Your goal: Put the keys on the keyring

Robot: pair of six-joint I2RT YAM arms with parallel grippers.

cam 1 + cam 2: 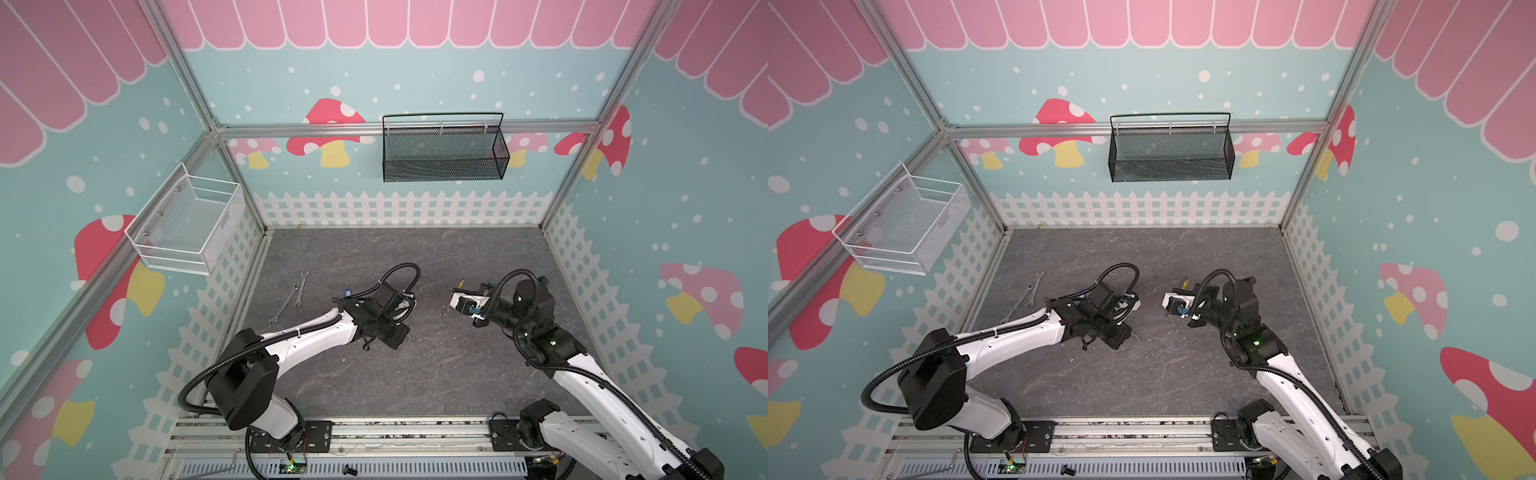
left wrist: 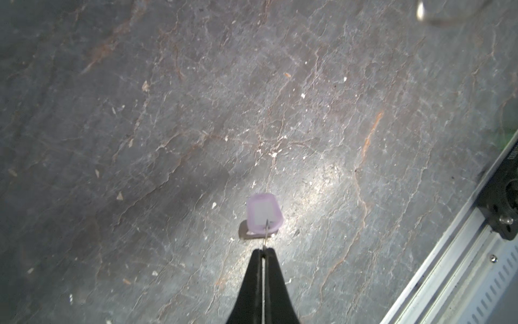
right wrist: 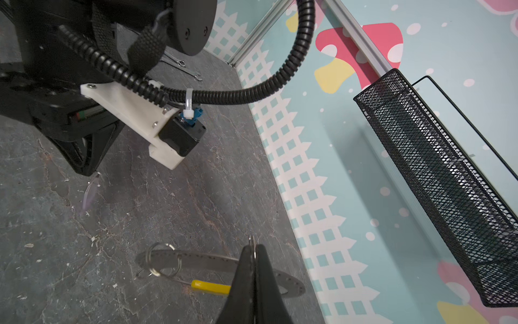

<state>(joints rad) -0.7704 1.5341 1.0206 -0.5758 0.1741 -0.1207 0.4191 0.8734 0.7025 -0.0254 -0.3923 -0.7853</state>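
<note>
Here, your right gripper (image 3: 253, 248) is pinched fully closed on the thin dark wire of the keyring (image 3: 210, 286). It holds the ring over the middle of the table, with the yellow segment just beside the fingers. Facing it from the left, your left gripper (image 2: 263, 251) is likewise clamped tight, on a fine wire loop from which the lilac tag (image 2: 265, 216) dangles. The tag's pale insert is too blurred to read, and you cannot make out the key itself. The blue tag (image 1: 347, 293) shows just beyond the left arm's wrist, on its far side. Two wrenches (image 1: 286, 302) lie close together farther left. A black mesh basket (image 1: 442, 166) hangs on the far wall and a white wire basket (image 1: 187, 232) on the left wall; through both you see only their own mesh. The table (image 1: 415, 374) is dark grey, stone-patterned and scuffed. Around it stand aluminium rails and teal walls with mushrooms, a white picket fence and pink scallops.
</note>
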